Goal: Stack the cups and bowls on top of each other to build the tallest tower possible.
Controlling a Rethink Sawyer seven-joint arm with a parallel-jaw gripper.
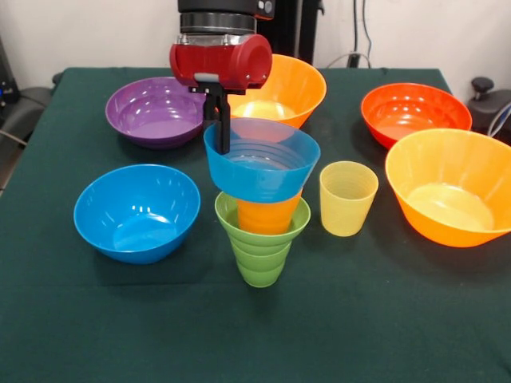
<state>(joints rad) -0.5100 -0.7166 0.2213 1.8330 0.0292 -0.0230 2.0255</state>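
The tower stands at the table's middle. Its lowest piece is the green ribbed cup, with an orange cup in it, and a small translucent blue bowl on top. My gripper comes down from above, and its black fingers are pinched on the blue bowl's left rim. A pale yellow cup stands upright just right of the tower.
A medium blue bowl lies left of the tower and a purple bowl sits behind it. One big orange bowl is behind the gripper and another is at the right. A red-orange bowl sits at the back right.
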